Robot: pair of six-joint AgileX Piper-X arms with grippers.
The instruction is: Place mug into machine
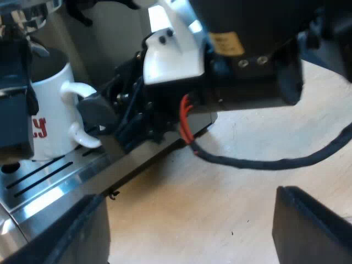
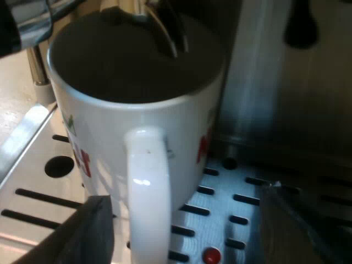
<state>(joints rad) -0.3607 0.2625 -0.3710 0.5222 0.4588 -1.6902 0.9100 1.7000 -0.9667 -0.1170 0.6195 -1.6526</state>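
Observation:
A white mug (image 2: 137, 110) with red lettering stands upright on the slotted metal drip tray (image 2: 38, 192) of the espresso machine, under its spout (image 2: 165, 27). My right gripper (image 2: 187, 236) is open; its fingers (image 2: 93, 231) stand apart on either side of the mug's handle (image 2: 148, 187), not touching it. In the left wrist view the same mug (image 1: 52, 121) sits on the drip tray (image 1: 49, 179), with the right arm's gripper (image 1: 107, 118) at its handle. My left gripper (image 1: 198, 236) hangs open over the wooden table (image 1: 220, 203), holding nothing.
The machine's steel front wall (image 2: 286, 99) rises close behind the mug. A metal steam wand (image 2: 36, 66) hangs beside the mug at the tray's edge. The right arm's body (image 1: 220, 60) spans the space between my left gripper and the machine.

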